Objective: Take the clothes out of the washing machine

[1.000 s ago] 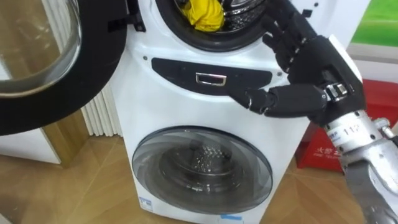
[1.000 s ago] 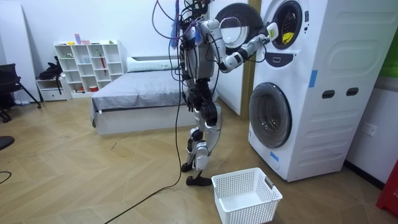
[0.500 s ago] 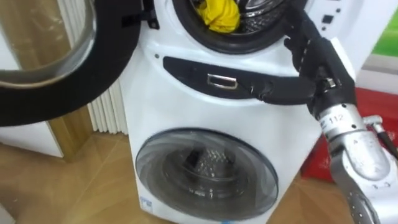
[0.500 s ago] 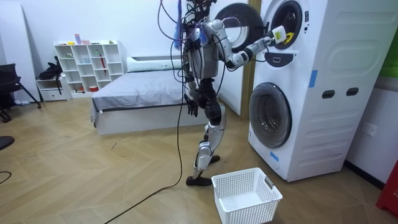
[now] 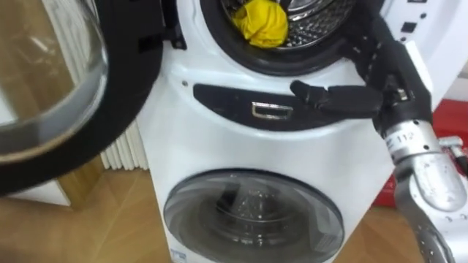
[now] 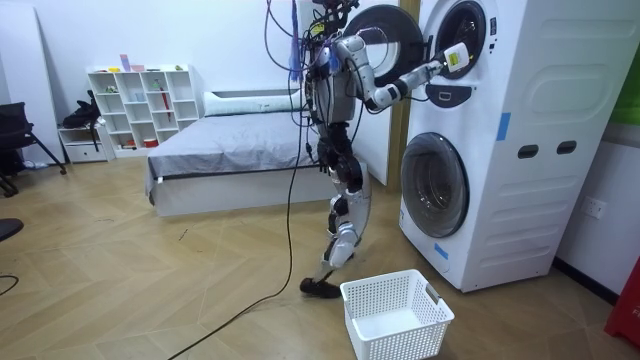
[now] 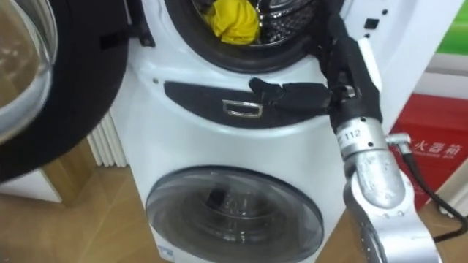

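While yellow cloth (image 5: 265,22) lies in drum (image 5: 318,18), right hand (image 5: 384,73) spread at rim.

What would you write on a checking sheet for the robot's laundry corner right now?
Surface: wooden floor.
Job's things: yellow cloth lies inside the upper drum, door open; white basket on the floor nearby.
Clutter: nothing seen.
Hands: right hand open at the drum's rim, not touching the cloth; left hand hangs low.
Cables: nothing seen besides the robot's own.
Surroundings: lower machine shut; bed, shelf, red box.
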Controlling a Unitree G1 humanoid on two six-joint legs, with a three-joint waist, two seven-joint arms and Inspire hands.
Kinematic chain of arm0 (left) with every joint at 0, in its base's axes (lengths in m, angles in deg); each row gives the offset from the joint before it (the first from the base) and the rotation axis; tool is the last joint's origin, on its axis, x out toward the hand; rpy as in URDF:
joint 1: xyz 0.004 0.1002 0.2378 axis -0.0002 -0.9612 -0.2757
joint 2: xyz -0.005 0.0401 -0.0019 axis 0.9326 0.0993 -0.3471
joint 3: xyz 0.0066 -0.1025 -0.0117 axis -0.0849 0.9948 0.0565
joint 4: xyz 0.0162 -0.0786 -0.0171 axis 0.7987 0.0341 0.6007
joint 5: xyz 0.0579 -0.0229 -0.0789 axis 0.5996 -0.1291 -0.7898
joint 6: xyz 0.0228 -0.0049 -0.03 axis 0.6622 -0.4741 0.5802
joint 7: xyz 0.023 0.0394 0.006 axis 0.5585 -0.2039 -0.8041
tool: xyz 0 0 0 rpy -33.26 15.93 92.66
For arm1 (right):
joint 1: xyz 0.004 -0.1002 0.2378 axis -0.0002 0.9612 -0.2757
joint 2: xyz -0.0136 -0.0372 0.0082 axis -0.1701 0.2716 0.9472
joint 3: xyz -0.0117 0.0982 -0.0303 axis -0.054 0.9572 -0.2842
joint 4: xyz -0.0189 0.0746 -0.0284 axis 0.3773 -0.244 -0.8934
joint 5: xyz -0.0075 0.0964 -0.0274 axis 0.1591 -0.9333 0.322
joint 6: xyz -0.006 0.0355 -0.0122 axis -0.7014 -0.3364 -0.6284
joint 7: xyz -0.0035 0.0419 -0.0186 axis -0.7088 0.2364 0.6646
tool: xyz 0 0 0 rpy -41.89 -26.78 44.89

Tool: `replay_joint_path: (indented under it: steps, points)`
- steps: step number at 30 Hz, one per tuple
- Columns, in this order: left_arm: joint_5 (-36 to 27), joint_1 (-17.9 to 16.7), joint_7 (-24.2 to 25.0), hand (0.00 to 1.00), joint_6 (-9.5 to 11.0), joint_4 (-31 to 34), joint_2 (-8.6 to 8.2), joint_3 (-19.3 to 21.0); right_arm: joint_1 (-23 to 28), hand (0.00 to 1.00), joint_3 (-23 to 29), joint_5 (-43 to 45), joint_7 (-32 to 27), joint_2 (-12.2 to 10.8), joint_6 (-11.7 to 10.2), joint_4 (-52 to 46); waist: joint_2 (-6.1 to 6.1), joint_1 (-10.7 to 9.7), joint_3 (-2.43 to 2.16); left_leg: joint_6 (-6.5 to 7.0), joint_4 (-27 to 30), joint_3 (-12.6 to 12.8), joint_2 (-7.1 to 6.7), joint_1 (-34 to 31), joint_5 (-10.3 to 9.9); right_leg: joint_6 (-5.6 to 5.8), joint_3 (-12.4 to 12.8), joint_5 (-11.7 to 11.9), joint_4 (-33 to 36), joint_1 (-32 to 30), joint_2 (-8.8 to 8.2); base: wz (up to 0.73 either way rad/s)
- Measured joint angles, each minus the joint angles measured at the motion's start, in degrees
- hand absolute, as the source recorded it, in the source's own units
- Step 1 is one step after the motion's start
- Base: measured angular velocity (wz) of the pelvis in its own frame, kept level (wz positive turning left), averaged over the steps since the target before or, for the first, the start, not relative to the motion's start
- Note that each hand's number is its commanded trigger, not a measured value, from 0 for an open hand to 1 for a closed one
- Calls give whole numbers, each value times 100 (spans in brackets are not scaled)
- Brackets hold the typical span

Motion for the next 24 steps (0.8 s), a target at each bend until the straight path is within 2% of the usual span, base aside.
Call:
replay_joint_path:
  steps: [1,2,3,4,5,6,7,8,9,10,11,13,16,18,24]
  points:
    - [6,79,0,0,4,-1,-2,-16,63,0,26,-19,-42,-1,0,15,13,-17,11,69,-33,7,-67,152,-51,21,72,127,275,-52,-112,-7]
    - [6,107,-2,0,11,-1,1,-17,120,0,49,-29,-50,-1,-2,14,31,-18,6,88,-73,-5,-94,225,-88,17,129,230,386,-83,-134,-10]
    - [8,163,-5,0,38,-4,17,-52,227,0,117,-35,-63,-2,-3,14,85,-29,8,126,-147,-67,-101,387,-117,32,254,478,567,-164,-119,0]
    - [53,210,-13,0,91,11,74,-113,359,0,222,-30,-76,-30,-38,21,151,-57,16,162,-263,-150,-69,485,-108,54,383,421,481,-244,17,-4]
    - [64,252,-41,0,148,14,132,-113,404,0,299,-21,-75,-31,-73,25,159,-65,18,184,-353,-151,-13,503,-84,30,522,243,183,-449,199,0]
    - [63,272,-47,0,157,-8,158,-114,436,0,343,-4,-74,-32,-75,28,156,-78,16,186,-421,-150,4,534,-58,4,575,195,-24,-542,292,0]
    - [57,277,-51,0,158,-6,196,-126,477,0,430,2,-78,-23,-68,28,142,-105,8,206,-513,-155,7,580,-13,-21,635,179,-579,-659,438,4]
    - [57,254,-61,0,158,0,212,-162,480,0,454,43,-114,-15,-67,19,125,-107,6,210,-553,-152,-18,599,-12,-47,644,336,-1182,-736,520,6]
    - [55,247,-66,0,156,0,216,-161,483,0,452,67,-141,-17,-65,9,106,-108,4,211,-586,-147,-39,637,-11,-46,655,568,-1471,-755,574,8]
    - [59,174,-87,0,139,-2,198,-160,512,0,459,115,-155,-9,-51,6,108,-125,-25,210,-633,-161,-52,726,-16,-273,666,969,-1748,-701,607,6]
    - [64,74,-113,0,138,-1,181,-160,555,0,474,116,-153,1,-39,5,153,-114,-91,182,-716,-197,-20,784,-28,-276,664,1060,-1973,-561,700,5]
    - [78,-41,-142,0,135,-2,191,-147,563,0,512,51,-105,6,-41,6,189,-115,-75,144,-817,-226,21,870,-7,-303,636,1175,-2263,-384,805,0]
    - [172,-165,-151,0,110,2,179,-145,560,0,574,-96,-43,9,-48,-34,179,-91,-95,99,-819,-215,72,842,-6,-329,639,1203,-2443,-367,850,-3]
    - [172,-192,-143,0,78,2,161,-133,541,0,577,-126,-17,7,-42,-69,205,-45,-91,70,-822,-180,107,834,-4,-308,675,1194,-2511,-370,894,-11]
    - [172,-239,-103,0,11,58,110,-136,521,0,479,-108,123,4,145,-364,254,-34,-100,-8,-894,-122,164,857,33,-376,709,1200,-2547,-372,962,-4]
